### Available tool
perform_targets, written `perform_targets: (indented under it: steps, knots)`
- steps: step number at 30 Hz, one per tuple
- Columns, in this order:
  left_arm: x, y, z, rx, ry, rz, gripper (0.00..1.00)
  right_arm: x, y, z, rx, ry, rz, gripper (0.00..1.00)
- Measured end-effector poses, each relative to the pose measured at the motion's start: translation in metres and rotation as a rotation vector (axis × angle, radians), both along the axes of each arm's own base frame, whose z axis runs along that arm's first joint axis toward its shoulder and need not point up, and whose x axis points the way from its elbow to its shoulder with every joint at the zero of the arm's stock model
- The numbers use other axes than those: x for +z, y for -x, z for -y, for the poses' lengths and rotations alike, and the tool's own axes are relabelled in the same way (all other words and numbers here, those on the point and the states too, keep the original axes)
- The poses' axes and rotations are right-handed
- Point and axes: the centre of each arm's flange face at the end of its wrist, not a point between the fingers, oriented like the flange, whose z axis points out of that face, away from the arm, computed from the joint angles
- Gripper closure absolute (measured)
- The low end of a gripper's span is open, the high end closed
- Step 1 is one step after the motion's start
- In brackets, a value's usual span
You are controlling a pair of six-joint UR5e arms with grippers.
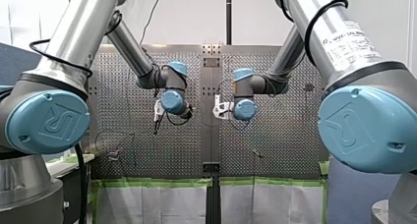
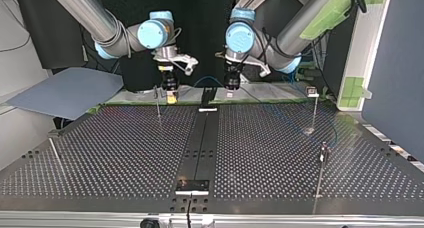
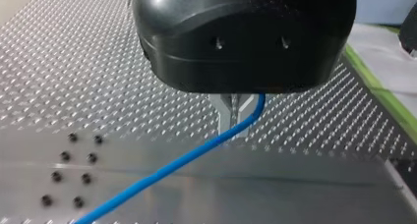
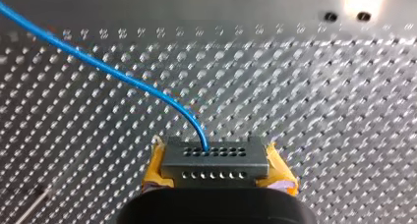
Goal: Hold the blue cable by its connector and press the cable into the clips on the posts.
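Observation:
My right gripper (image 4: 215, 161) is shut on a grey connector block (image 4: 215, 171) with rows of small holes, its yellow pads (image 4: 156, 165) on both sides. The blue cable (image 4: 123, 76) leaves the block and curves away over the perforated table. My left gripper (image 3: 232, 117) has its metal fingers shut on the blue cable (image 3: 187, 157) a little above the table. In the top view my right gripper (image 2: 171, 94) and my left gripper (image 2: 230, 84) hang side by side near the far edge, the cable (image 2: 207, 79) arching between them. Thin posts (image 2: 314, 108) (image 2: 322, 163) stand at that view's right.
Another thin post (image 2: 158, 103) stands just beside my right gripper, and a leaning rod (image 2: 56, 155) sits at the top view's left. A black centre strip (image 2: 200, 148) divides the table. Green tape and white panels (image 2: 357, 53) border the far right.

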Motion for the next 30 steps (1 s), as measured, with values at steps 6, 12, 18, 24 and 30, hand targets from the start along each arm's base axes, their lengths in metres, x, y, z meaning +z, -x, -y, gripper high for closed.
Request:
perform_targets:
  steps: [6, 12, 18, 24, 30]
  knots:
    - [-0.019, 0.006, 0.013, -0.025, 0.004, -0.013, 1.00, -0.018, 0.013, -0.007, -0.011, -0.005, 0.004, 1.00]
    - [-0.042, 0.013, 0.025, -0.054, -0.002, -0.029, 1.00, -0.048, 0.036, -0.004, -0.047, -0.036, 0.006, 1.00]
    - [-0.065, 0.016, 0.033, -0.071, 0.003, -0.036, 1.00, -0.092, 0.061, -0.009, -0.096, -0.090, 0.000, 1.00]
    - [-0.091, 0.017, 0.035, -0.075, -0.002, -0.058, 1.00, -0.133, 0.086, -0.018, -0.135, -0.147, -0.004, 1.00]
    - [-0.099, 0.023, 0.046, -0.101, 0.012, -0.050, 1.00, -0.167, 0.110, -0.033, -0.163, -0.209, -0.042, 1.00]
